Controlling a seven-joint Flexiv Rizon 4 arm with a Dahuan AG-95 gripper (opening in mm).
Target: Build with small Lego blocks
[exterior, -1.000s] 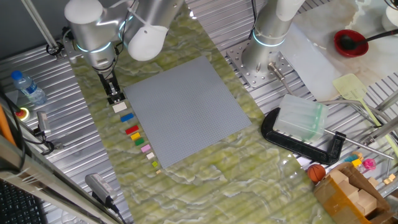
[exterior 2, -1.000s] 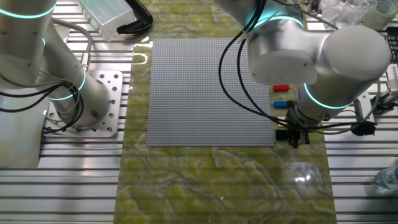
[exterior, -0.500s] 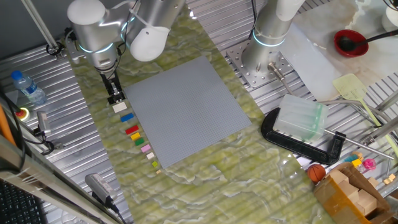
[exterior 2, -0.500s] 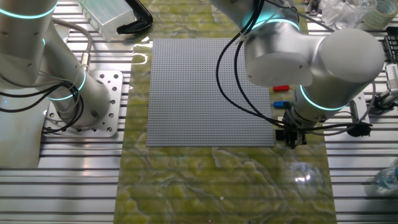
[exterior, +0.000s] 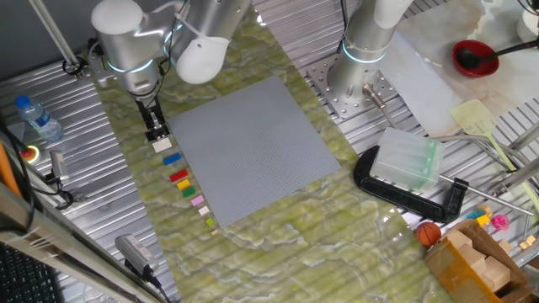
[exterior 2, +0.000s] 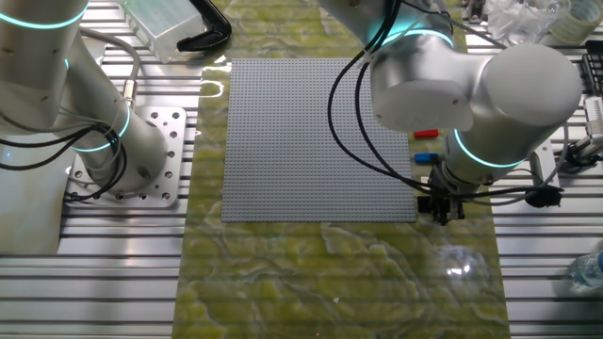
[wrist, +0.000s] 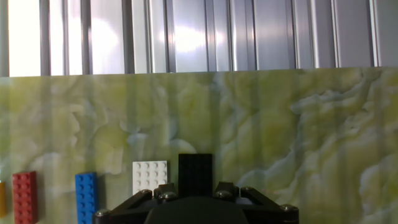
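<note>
Barely anything is moving since a second ago: the arm is nudging a hair toward 12 o'clock in the first fixed view and then sitting put, with the row of bricks lying exactly where it was

Right now the pincer [exterior: 156, 132] is hovering low over the top end of the brick row, just off the 9 o'clock edge of the grey baseplate [exterior: 253, 147] on the green marbled surface [exterior: 278, 244]. From the hand view it's lining up on the black brick [wrist: 194, 174], which is sitting between the fingers. I honestly cannot tell whether they're already squeezing it or just straddling it, since the tips are hiding under the housing

The black brick's long axis is running 12 to 6 in the hand view, parallel to the white brick [wrist: 149, 176] just beside it at 9 o'clock, then the blue brick [wrist: 86, 196] and red brick [wrist: 25, 196] further that way, all lying flat

To do this grab well, I'm thinking: keep centred on the black one, close across its short sides, and lift straight up, because the white neighbour is sitting really close and a sloppy approach is probably going to knock it
</note>
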